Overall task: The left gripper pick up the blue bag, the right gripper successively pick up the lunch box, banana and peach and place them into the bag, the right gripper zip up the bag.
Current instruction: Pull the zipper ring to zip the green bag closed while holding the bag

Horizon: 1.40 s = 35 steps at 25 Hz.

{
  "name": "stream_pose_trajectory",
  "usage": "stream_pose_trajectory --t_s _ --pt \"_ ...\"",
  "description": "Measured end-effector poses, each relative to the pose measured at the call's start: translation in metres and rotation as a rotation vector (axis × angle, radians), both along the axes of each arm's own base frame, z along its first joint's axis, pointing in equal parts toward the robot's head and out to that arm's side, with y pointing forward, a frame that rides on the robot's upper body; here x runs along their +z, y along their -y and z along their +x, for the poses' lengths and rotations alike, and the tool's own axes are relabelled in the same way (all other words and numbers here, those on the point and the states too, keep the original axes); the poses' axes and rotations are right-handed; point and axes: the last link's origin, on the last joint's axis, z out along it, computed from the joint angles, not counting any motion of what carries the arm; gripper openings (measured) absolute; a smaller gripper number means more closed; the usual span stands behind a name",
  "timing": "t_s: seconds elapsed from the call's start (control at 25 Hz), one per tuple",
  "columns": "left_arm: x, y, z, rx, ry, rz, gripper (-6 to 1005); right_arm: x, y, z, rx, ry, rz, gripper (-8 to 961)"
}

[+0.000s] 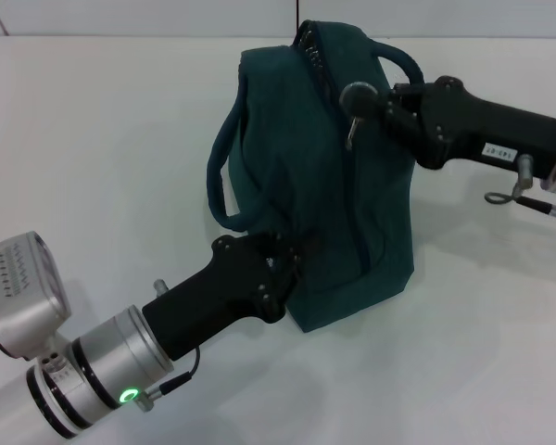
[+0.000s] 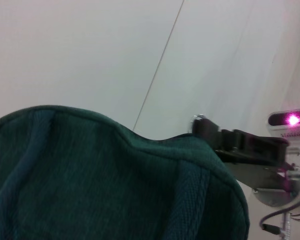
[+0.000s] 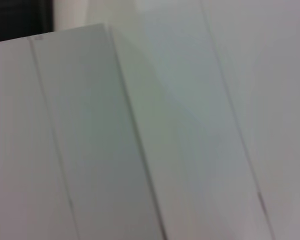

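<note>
The blue bag (image 1: pixel 324 185) stands on the white table, its two loop handles hanging to either side. My left gripper (image 1: pixel 292 258) comes in from the lower left and is shut on the fabric of the bag's near side. My right gripper (image 1: pixel 355 104) reaches in from the right and sits on the top zipper line, shut on the metal zipper pull (image 1: pixel 350 133). In the left wrist view the bag (image 2: pixel 105 175) fills the lower part, with the right gripper (image 2: pixel 210 132) just beyond it. The lunch box, banana and peach are out of view.
The white table (image 1: pixel 93 139) spreads out on all sides of the bag. A pale wall meets its far edge. The right wrist view shows only pale flat panels (image 3: pixel 140 130).
</note>
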Motion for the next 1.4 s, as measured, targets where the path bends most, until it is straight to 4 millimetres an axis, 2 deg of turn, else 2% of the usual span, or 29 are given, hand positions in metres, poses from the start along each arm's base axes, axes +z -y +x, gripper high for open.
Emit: stream_pose_trajectory --t_s 0.28,0.52,0.72,0.96,1.12,1.2,1.4 --pt "0.000 0.000 -0.001 -0.007 -0.001 -0.021 62 -0.005 -0.006 0.003 -0.032 0.040 0.020 3" --pt "-0.001 0.003 0.000 -0.072 -0.035 -0.050 63 0.001 -0.009 0.003 -0.038 -0.002 0.083 3" --pt "0.003 0.005 -0.003 -0.103 -0.043 -0.071 63 -0.002 -0.003 0.004 -0.026 -0.001 0.063 3" --pt "0.023 0.003 -0.013 -0.135 -0.039 -0.041 59 -0.015 0.021 0.004 0.035 -0.032 0.002 3" --pt "0.048 0.001 -0.024 -0.198 -0.074 -0.019 56 -0.019 0.038 -0.001 0.093 -0.051 0.002 3" --pt "0.058 -0.002 -0.026 -0.225 -0.095 -0.023 56 -0.019 0.038 -0.003 0.099 -0.035 0.029 3" --pt "0.071 -0.007 -0.031 -0.253 -0.134 -0.049 56 -0.021 0.022 -0.003 0.041 0.024 0.086 3"
